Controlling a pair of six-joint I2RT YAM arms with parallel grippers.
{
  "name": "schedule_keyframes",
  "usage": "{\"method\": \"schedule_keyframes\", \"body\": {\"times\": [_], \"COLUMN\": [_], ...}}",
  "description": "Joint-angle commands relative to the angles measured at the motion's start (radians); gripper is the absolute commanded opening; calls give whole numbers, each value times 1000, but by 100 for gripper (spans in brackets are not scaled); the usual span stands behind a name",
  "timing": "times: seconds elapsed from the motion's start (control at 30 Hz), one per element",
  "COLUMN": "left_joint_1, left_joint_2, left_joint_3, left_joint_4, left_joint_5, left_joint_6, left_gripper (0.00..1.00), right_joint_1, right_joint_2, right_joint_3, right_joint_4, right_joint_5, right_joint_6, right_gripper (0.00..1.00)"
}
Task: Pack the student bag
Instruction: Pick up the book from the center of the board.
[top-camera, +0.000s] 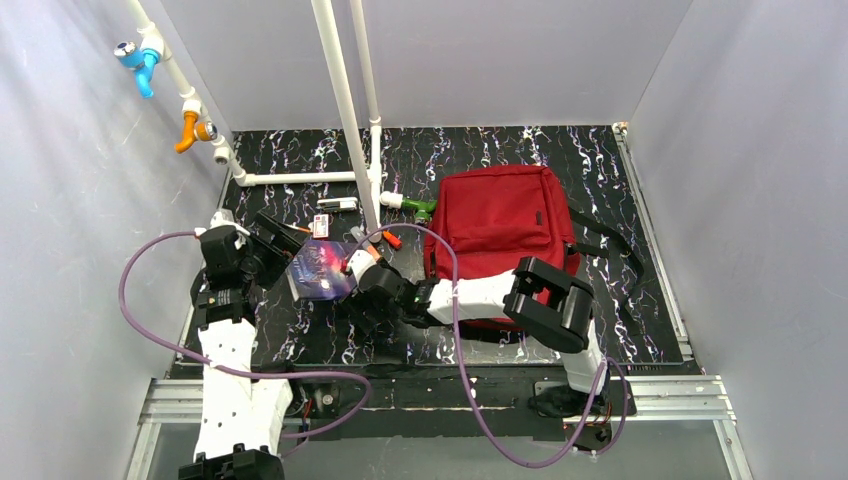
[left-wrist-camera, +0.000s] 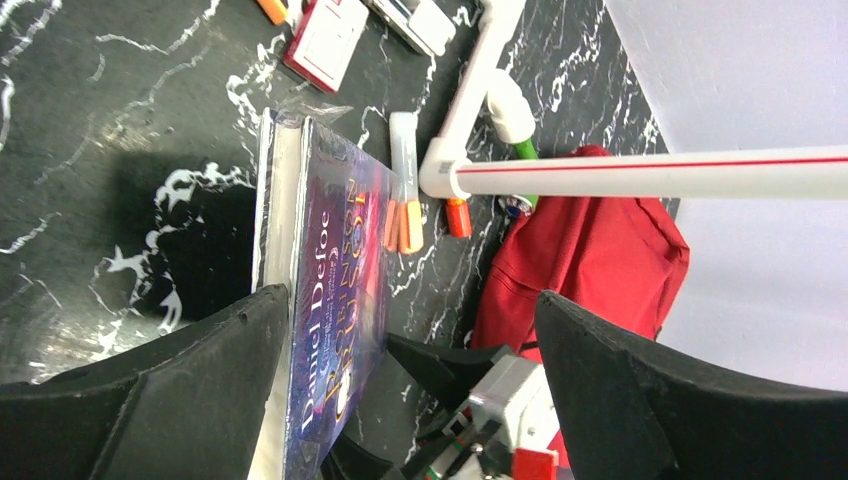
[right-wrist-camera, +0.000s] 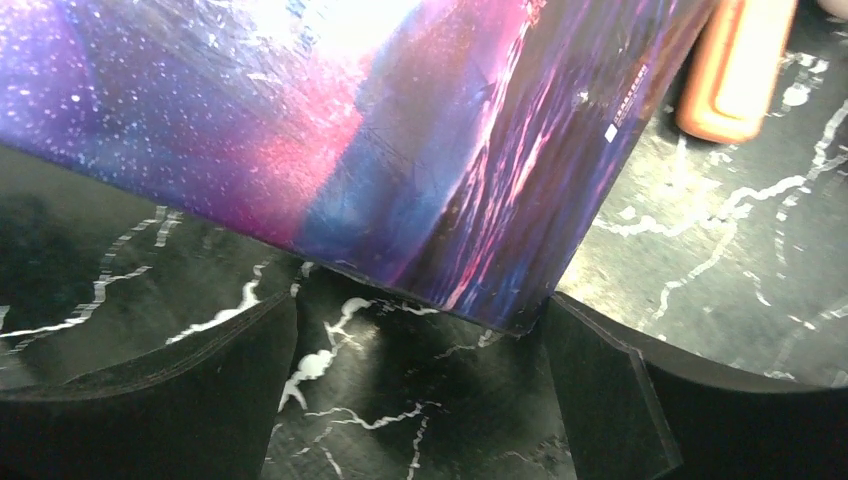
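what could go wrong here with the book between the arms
The book is tilted between the left gripper and right gripper, both open, so it could slip and drop flat. The orange-capped markers lie right beside it and might get knocked. The student bag looks closed from above, so there may be no opening ready.

I count two grippers of mine: left gripper (left-wrist-camera: 408, 305) and right gripper (right-wrist-camera: 420, 310). One book (top-camera: 322, 270). One student bag (top-camera: 505, 220), at three o'clock from the book. Toward twelve and one o'clock there are one green valve (top-camera: 422, 208), three orange-capped markers (left-wrist-camera: 405, 225) as best I can tell, and one red-and-white box (left-wrist-camera: 325, 40). Ten o'clock has two valves, one blue valve (top-camera: 140, 62) and one orange valve (top-camera: 190, 130).
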Motion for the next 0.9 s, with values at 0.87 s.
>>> {"method": "schedule_keyframes", "body": {"times": [0.87], "left_joint_1": [-42], "left_joint_2": [13], "left_joint_3": [24], "left_joint_4": [-62], "left_joint_5": [88], "left_joint_6": [-82], "left_gripper": [95], "right_joint_1": [226], "right_joint_2": [243], "right_joint_3": [35], "right_joint_4": [797], "right_joint_5": [792], "right_joint_6": [-909], "right_gripper": [72]}}
